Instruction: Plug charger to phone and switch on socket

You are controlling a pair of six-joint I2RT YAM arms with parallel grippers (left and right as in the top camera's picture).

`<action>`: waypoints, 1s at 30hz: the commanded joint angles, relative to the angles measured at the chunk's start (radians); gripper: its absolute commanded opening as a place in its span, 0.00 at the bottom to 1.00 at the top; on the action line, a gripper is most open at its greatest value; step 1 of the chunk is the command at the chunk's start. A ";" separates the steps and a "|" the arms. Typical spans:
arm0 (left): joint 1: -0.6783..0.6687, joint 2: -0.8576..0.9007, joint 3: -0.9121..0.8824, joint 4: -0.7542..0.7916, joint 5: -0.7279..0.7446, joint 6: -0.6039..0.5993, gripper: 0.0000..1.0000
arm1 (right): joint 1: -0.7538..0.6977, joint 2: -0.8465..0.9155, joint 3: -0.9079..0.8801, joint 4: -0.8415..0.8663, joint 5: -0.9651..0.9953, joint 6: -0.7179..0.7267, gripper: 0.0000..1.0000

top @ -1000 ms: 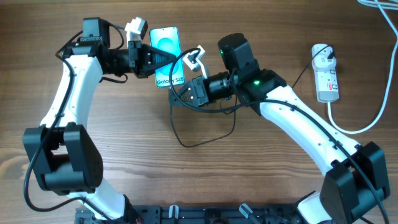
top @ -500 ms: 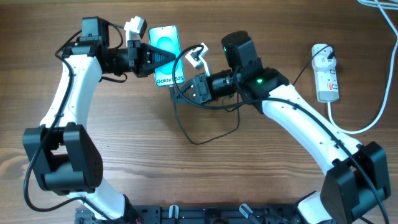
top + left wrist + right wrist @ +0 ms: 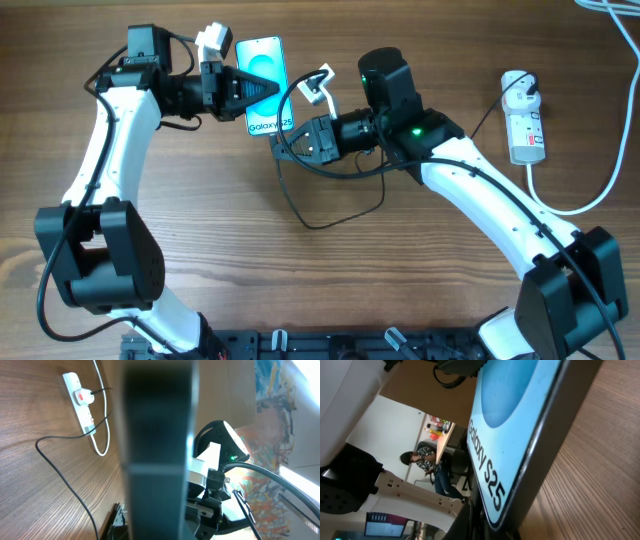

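— Charger (image 3: 316, 228) first: where is its cable?
— Its slack loops just on the near side of the right gripper (image 3: 288, 143) and climbs into it. I cannot tell whether those fingers are pinched on it.
— And the phone (image 3: 262, 60)?
— Clamped across its middle by the left gripper (image 3: 255, 90), its lower end just beside the right gripper's tip.
— Any change?
— Since half a second ago, phone and left gripper have edged toward the left arm's side and slightly farther out. The right gripper has barely moved.
— Which way does it point?
— Its long axis runs near-to-far, leaning a little, screen up, with the "Galaxy S25" end toward the right gripper. The socket (image 3: 525, 125) lies well beyond the right arm.
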 commanded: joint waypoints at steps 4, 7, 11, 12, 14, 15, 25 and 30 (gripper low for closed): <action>-0.020 -0.023 -0.005 -0.031 0.026 0.013 0.04 | -0.048 -0.009 0.031 0.101 0.196 -0.011 0.04; -0.020 -0.023 -0.005 -0.040 0.026 0.013 0.04 | -0.048 -0.008 0.031 0.123 0.216 -0.015 0.04; -0.020 -0.023 -0.005 -0.039 0.026 0.013 0.04 | -0.048 -0.008 0.031 0.154 0.216 -0.013 0.08; -0.019 -0.023 -0.005 -0.039 0.026 0.013 0.04 | -0.048 -0.008 0.031 0.148 0.215 -0.014 0.12; -0.019 -0.023 -0.005 -0.039 0.026 0.013 0.04 | -0.048 -0.008 0.031 0.100 0.211 -0.011 0.38; -0.019 -0.023 -0.005 -0.039 0.026 0.013 0.04 | -0.048 -0.008 0.031 0.076 0.208 -0.012 0.44; -0.019 -0.022 -0.005 0.010 0.023 0.013 0.04 | -0.029 -0.008 0.031 -0.126 -0.062 -0.098 0.62; -0.020 -0.022 -0.005 0.013 0.023 0.013 0.04 | 0.022 -0.008 0.030 -0.149 -0.023 -0.119 0.62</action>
